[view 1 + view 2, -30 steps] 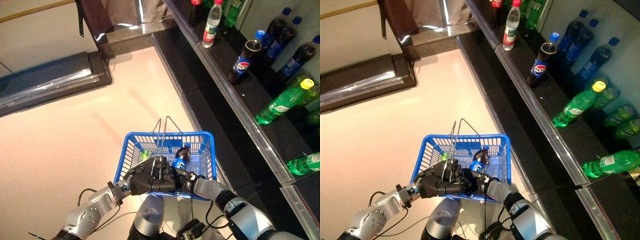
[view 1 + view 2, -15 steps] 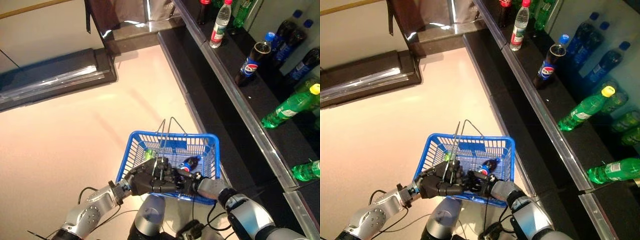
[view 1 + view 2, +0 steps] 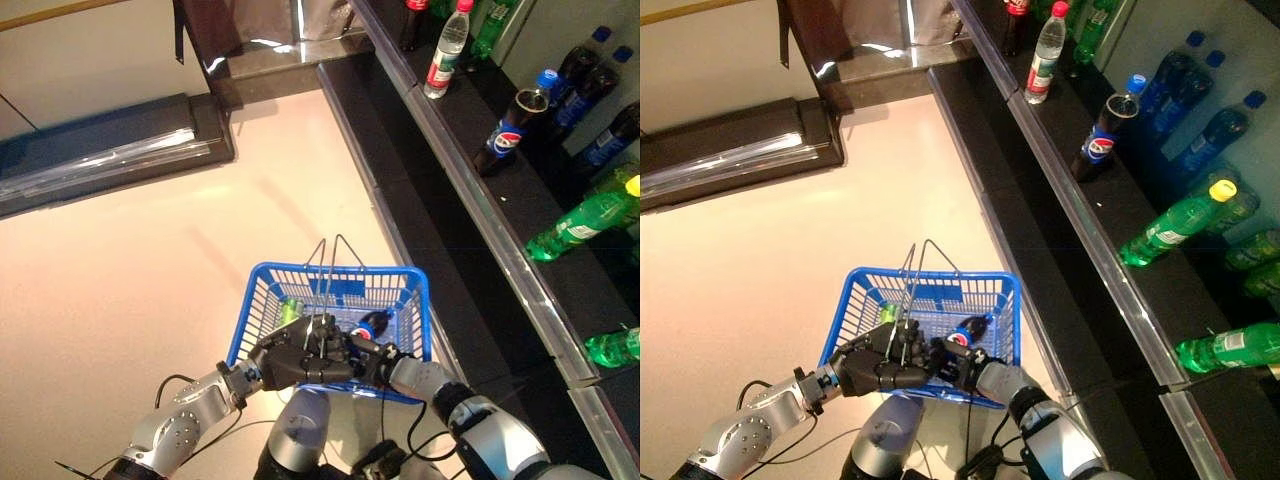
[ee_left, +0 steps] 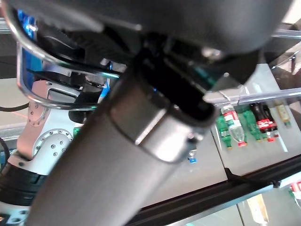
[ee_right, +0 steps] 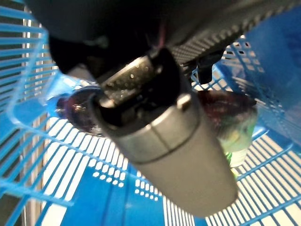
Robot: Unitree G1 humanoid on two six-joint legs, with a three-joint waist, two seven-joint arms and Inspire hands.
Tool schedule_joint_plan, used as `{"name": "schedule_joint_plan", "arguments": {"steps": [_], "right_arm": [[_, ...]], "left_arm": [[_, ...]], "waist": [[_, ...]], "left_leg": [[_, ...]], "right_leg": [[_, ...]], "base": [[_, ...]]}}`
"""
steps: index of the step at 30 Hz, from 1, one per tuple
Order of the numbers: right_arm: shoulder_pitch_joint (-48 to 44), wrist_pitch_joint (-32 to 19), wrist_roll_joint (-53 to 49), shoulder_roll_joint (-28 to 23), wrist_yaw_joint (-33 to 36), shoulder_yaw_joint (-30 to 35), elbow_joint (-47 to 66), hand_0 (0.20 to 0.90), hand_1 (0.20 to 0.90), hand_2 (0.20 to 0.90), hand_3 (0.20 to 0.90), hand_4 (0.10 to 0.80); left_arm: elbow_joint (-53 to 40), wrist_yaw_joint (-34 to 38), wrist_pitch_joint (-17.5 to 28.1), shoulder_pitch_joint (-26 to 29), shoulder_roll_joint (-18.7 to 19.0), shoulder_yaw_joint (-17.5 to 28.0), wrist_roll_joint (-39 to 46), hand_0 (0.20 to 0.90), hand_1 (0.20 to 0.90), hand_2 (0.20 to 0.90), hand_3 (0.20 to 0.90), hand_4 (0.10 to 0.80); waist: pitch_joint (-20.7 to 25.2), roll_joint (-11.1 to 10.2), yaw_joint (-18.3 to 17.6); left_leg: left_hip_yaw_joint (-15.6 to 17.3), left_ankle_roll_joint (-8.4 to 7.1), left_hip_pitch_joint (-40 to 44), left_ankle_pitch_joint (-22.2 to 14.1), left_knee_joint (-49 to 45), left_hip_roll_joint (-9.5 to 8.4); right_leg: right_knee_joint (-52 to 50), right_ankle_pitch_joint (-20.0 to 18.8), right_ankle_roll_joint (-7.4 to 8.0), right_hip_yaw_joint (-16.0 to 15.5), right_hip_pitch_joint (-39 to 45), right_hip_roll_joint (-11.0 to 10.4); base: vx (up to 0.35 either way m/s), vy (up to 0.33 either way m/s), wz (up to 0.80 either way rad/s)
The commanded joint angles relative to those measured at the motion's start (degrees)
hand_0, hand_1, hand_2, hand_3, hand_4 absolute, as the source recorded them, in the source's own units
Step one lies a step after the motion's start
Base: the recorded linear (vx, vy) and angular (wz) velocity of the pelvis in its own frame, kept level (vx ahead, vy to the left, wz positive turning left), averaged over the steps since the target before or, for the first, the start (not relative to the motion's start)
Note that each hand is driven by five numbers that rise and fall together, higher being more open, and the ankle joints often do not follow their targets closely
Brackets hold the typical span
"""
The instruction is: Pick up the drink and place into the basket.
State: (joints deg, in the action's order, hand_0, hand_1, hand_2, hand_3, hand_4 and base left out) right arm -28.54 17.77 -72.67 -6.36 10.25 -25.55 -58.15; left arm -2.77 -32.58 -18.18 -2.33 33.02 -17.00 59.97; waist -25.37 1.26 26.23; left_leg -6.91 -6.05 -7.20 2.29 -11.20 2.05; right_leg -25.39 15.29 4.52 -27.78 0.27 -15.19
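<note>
Cola bottle point(image 3: 371, 325) lies inside the blue basket point(image 3: 410, 300), beside a green bottle point(image 3: 291, 309). Your left robot hand point(image 3: 295, 360) is clamped on the basket's wire handles point(image 3: 322, 275). Right robot hand point(image 3: 372, 358) sits at the near rim; can't tell its fingers. Lift it straight up & out, w/o snagging the mesh.

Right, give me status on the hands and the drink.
Left hand shut on basket handles. Right hand at blue basket rim, grip unclear. Cola bottle lying inside, beside a green bottle. Nothing in the way.
</note>
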Motion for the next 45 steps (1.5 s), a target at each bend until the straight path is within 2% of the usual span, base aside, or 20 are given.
{"name": "schedule_joint_plan", "arguments": {"steps": [1, 2, 3, 4, 8, 11, 13, 16, 23, 32, 34, 36, 40, 43, 45], "right_arm": [[-1.7, -6.4, -3.0, 1.6, 2.0, -2.8, 14.9, 0.9, 0.9, 0.9, 0.9, 0.8], [-0.9, -7.6, -1.9, 1.2, 2.3, -3.4, 17.7, 0.9, 0.9, 0.9, 0.9, 0.8], [2.7, -9.0, -0.9, -0.1, 5.3, -5.3, 28.1, 0.9, 0.9, 0.9, 0.9, 0.8], [2.8, -9.0, -0.9, -0.2, 5.4, -5.4, 28.2, 0.9, 0.9, 0.9, 0.9, 0.8], [10.0, -9.8, 5.8, -3.4, 4.3, -5.9, 42.9, 0.9, 0.9, 0.9, 0.9, 0.8], [11.3, -10.2, 6.6, -4.5, 3.3, -5.8, 45.6, 0.9, 0.9, 0.9, 0.9, 0.8], [14.1, -9.6, 8.1, -7.1, 1.7, -5.4, 53.8, 0.9, 0.9, 0.9, 0.9, 0.8], [16.6, -8.3, 11.1, -9.4, -1.7, -4.9, 59.5, 0.9, 0.9, 0.9, 0.9, 0.8], [21.8, -7.4, 12.4, -14.1, -8.9, -1.8, 68.0, 0.9, 0.9, 0.9, 0.9, 0.8], [28.8, -9.5, 14.5, -17.5, -17.2, 3.1, 73.2, 0.9, 0.9, 0.9, 0.9, 0.8], [30.2, -11.3, 16.4, -18.1, -19.0, 4.1, 73.9, 0.9, 0.9, 0.9, 0.9, 0.8], [33.5, -13.2, 24.5, -18.5, -20.2, 6.7, 74.0, 0.9, 0.9, 0.9, 0.9, 0.8], [36.4, -12.6, 25.2, -18.2, -20.2, 8.8, 72.6, 0.9, 0.9, 0.9, 0.9, 0.8], [39.1, -10.5, 17.3, -16.7, -26.7, 11.4, 69.3, 0.9, 0.9, 0.9, 0.9, 0.8], [40.4, -11.9, 16.6, -14.8, -28.8, 12.3, 66.8, 0.9, 0.9, 0.9, 0.9, 0.8]], "left_arm": [[-20.9, -8.3, 10.2, 6.3, -6.1, 6.5, 10.9, 0.3, 0.3, 0.3, 0.2, 0.1], [-20.7, -8.2, 10.6, 6.0, -6.2, 6.7, 10.6, 0.3, 0.3, 0.3, 0.2, 0.1], [-19.7, -9.0, 12.2, 4.9, -6.3, 7.4, 9.7, 0.3, 0.3, 0.3, 0.2, 0.1], [-19.7, -9.0, 12.2, 4.8, -6.3, 7.4, 9.7, 0.3, 0.3, 0.3, 0.2, 0.1], [-17.8, -9.4, 15.6, 2.2, -7.2, 8.0, 8.0, 0.3, 0.3, 0.3, 0.2, 0.1], [-17.2, -9.1, 16.7, 1.7, -7.6, 7.8, 7.6, 0.3, 0.3, 0.3, 0.2, 0.1], [-15.6, -8.9, 19.1, 0.7, -8.4, 7.4, 7.0, 0.3, 0.3, 0.3, 0.2, 0.1], [-13.8, -9.1, 21.4, -0.3, -9.1, 7.1, 6.5, 0.3, 0.3, 0.3, 0.2, 0.1], [-10.1, -7.4, 24.4, -3.3, -10.4, 7.9, 7.6, 0.3, 0.3, 0.3, 0.2, 0.1], [-5.1, -5.7, 26.5, -7.8, -12.2, 11.1, 9.3, 0.3, 0.3, 0.3, 0.2, 0.1], [-3.1, -2.8, 28.2, -8.8, -12.5, 11.7, 9.1, 0.3, 0.3, 0.3, 0.2, 0.1], [1.6, 3.0, 31.5, -10.9, -14.1, 13.9, 5.6, 0.3, 0.3, 0.3, 0.2, 0.1], [4.8, 6.5, 33.4, -12.9, -15.3, 15.3, 4.9, 0.3, 0.3, 0.3, 0.2, 0.1], [9.4, 8.2, 34.0, -14.8, -17.0, 17.4, 3.6, 0.3, 0.3, 0.3, 0.2, 0.1], [12.8, 9.8, 34.0, -15.7, -17.8, 18.1, 3.3, 0.3, 0.3, 0.3, 0.2, 0.1]], "waist": [[0.2, -1.0, -1.7], [0.2, -1.2, -2.0], [0.1, -2.0, -3.1], [0.2, -1.9, -3.1], [0.2, -3.1, -5.8], [0.3, -3.3, -6.4], [0.6, -3.6, -8.2], [0.8, -3.6, -9.9], [2.2, -3.4, -12.7], [4.7, -3.7, -14.8], [5.8, -3.7, -15.5], [8.0, -3.6, -16.9], [9.4, -3.7, -17.8], [10.9, -3.7, -18.7], [12.2, -3.7, -19.3]], "left_leg": [[1.0, 2.93, -3.9, -1.3, -6.5, -2.72], [1.2, 2.96, -3.9, -1.3, -6.5, -2.58], [1.8, 3.05, -3.9, -1.2, -6.1, -2.11], [1.8, 3.05, -3.9, -1.2, -6.1, -2.11], [3.4, 3.43, -3.9, -1.2, -5.8, -1.06], [3.9, 3.49, -3.8, -1.2, -5.7, -0.77], [5.2, 3.65, -3.6, -1.2, -5.7, -0.16], [6.5, 3.68, -3.3, -1.2, -5.7, 0.53], [8.8, 3.41, -1.6, -1.0, -5.1, 1.53], [10.6, 3.07, 0.0, -1.0, -4.8, 2.54], [10.9, 2.94, 0.4, -0.8, -4.5, 2.71], [11.9, 2.62, 1.7, -0.8, -3.9, 3.26], [12.5, 2.37, 3.0, -0.4, -2.6, 3.7], [13.3, 2.09, 4.8, 0.3, -0.3, 4.16], [13.6, 1.8, 5.8, 0.8, 1.3, 4.47]], "right_leg": [[8.1, -11.1, -2.89, -1.6, 2.6, 4.5], [8.0, -11.2, -2.85, -1.5, 2.4, 4.5], [8.2, -11.3, -2.73, -1.1, 2.0, 4.7], [8.2, -11.3, -2.73, -1.1, 2.0, 4.7], [8.0, -11.4, -2.34, 0.3, 0.8, 4.9], [8.0, -11.4, -2.26, 0.7, 0.6, 5.0], [7.6, -11.3, -2.3, 1.7, -0.1, 5.2], [7.2, -11.2, -2.27, 2.9, -0.6, 5.3], [7.4, -10.9, -2.26, 4.9, -0.4, 5.7], [8.3, -10.8, -2.13, 6.9, 0.4, 6.3], [8.8, -11.0, -2.02, 7.4, 0.6, 6.5], [9.7, -11.2, -1.69, 8.5, 1.2, 6.5], [10.9, -11.3, -1.47, 9.2, 2.1, 6.6], [12.9, -11.8, -1.08, 9.9, 3.4, 6.6], [14.6, -12.5, -0.61, 10.4, 4.1, 6.6]], "base": [[-0.092, 0.001, -0.05], [-0.12, -0.011, -0.14], [-0.041, -0.03, -0.16], [-0.056, -0.031, -0.11], [-0.048, -0.016, -0.09], [-0.028, 0.004, -0.21], [-0.051, 0.022, -0.21], [-0.036, 0.039, -0.22], [-0.001, 0.046, -0.18], [0.017, 0.007, -0.13], [0.019, 0.008, -0.22], [0.043, 0.03, -0.11], [0.02, 0.013, -0.23], [0.007, 0.006, -0.19], [-0.01, 0.001, -0.17]]}}
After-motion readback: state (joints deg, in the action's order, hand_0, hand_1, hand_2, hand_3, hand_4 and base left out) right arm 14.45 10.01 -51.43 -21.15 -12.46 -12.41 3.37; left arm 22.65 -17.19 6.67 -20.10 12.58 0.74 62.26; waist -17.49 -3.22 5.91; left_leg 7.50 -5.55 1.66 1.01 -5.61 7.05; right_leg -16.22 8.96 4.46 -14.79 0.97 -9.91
